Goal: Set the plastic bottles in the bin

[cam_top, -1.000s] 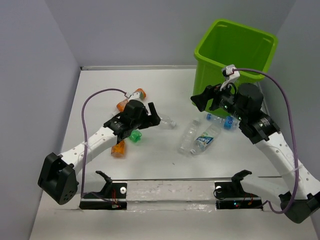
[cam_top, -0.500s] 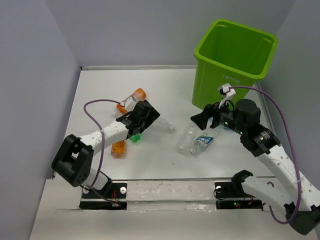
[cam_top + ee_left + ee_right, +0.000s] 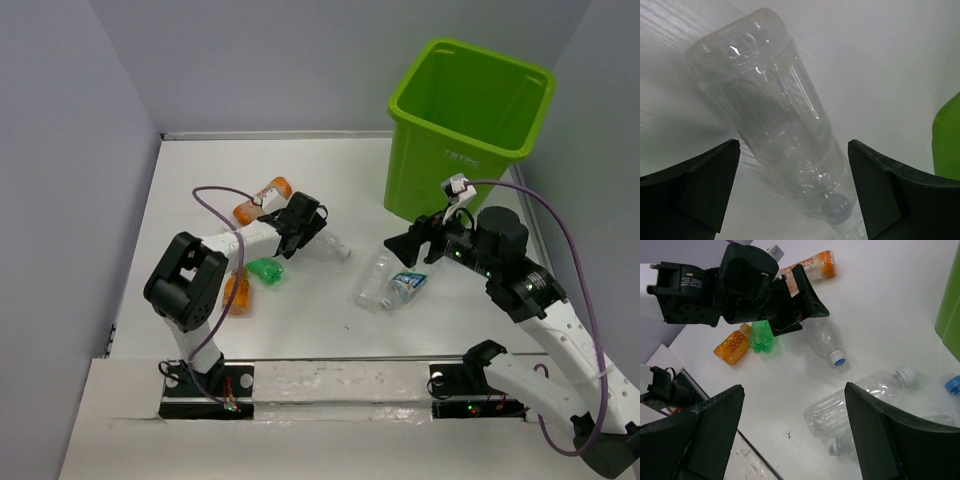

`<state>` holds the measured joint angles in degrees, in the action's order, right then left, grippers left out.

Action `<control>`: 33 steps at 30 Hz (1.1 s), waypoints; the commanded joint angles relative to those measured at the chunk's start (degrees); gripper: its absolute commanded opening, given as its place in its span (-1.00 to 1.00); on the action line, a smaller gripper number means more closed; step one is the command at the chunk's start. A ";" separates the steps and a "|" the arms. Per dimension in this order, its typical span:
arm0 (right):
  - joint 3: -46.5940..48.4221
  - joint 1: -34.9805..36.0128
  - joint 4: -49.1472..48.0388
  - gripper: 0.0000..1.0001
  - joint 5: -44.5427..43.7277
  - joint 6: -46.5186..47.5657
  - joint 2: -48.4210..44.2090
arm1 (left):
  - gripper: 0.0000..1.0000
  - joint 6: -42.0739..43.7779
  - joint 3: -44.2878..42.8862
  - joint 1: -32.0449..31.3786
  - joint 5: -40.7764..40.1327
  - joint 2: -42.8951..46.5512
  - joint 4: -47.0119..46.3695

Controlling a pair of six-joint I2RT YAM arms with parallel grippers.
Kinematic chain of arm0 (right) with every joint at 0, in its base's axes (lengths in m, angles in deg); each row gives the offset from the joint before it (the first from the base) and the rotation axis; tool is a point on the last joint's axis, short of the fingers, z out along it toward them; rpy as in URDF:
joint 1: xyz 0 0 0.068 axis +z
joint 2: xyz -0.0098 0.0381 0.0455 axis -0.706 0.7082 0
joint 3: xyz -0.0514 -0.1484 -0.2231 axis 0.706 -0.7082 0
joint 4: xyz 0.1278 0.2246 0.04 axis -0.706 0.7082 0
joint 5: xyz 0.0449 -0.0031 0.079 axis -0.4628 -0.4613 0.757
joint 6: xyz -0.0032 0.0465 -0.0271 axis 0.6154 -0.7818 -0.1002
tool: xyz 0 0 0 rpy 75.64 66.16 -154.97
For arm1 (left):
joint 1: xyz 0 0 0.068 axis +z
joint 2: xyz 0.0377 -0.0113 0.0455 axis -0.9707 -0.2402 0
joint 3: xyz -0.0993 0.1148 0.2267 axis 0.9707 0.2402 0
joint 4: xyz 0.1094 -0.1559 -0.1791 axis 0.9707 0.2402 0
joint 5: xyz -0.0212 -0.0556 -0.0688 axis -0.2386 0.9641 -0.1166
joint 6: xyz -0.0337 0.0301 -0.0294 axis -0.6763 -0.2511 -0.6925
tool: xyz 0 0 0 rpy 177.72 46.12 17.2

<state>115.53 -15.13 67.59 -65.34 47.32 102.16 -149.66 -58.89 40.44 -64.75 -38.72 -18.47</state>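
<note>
- The far orange bottle point(image 3: 265, 197), near orange bottle point(image 3: 236, 295) and green bottle point(image 3: 266, 270) lie toward the table's point(image 3: 200, 160) left edge, none of them gripped.
- The left gripper point(image 3: 792, 147) straddles a clear bottle point(image 3: 775, 120) near the table's middle, with its fingers wide apart and neither pad touching.
- My advice is to centre the pads on the bottle's body, then close gently, since thin plastic likely crumples or slips.
- The right gripper point(image 3: 794, 390) hovers with its fingers apart and holds nothing, above two clear bottles point(image 3: 375, 278) right of middle.
- The bin point(image 3: 465, 130) stands at the far right corner. Release only once past its rim.
</note>
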 commanded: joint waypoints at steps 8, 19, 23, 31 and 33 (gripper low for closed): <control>-1.44 0.63 -1.32 0.74 1.13 -0.47 -0.11 | 0.54 2.07 -4.68 1.03 -2.05 -5.56 -1.60; -1.97 0.63 -1.32 0.73 -5.46 -2.76 -4.67 | 0.25 9.80 -7.48 -2.66 -5.38 12.09 -3.19; -5.30 0.63 -0.62 0.73 -10.46 -7.66 -8.97 | 0.25 19.36 -15.97 -6.34 -7.41 16.15 -5.38; -17.96 0.63 0.26 0.72 -9.86 -14.62 -17.24 | 0.25 34.06 -43.24 -12.41 -10.40 8.34 -14.60; -18.49 0.63 0.52 0.72 -8.98 -14.62 -18.03 | 0.25 35.38 -47.98 -12.85 -9.78 5.62 -16.36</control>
<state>98.63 -15.13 68.27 -74.96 35.49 85.55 -122.93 -98.72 28.48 -71.83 -28.36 -27.76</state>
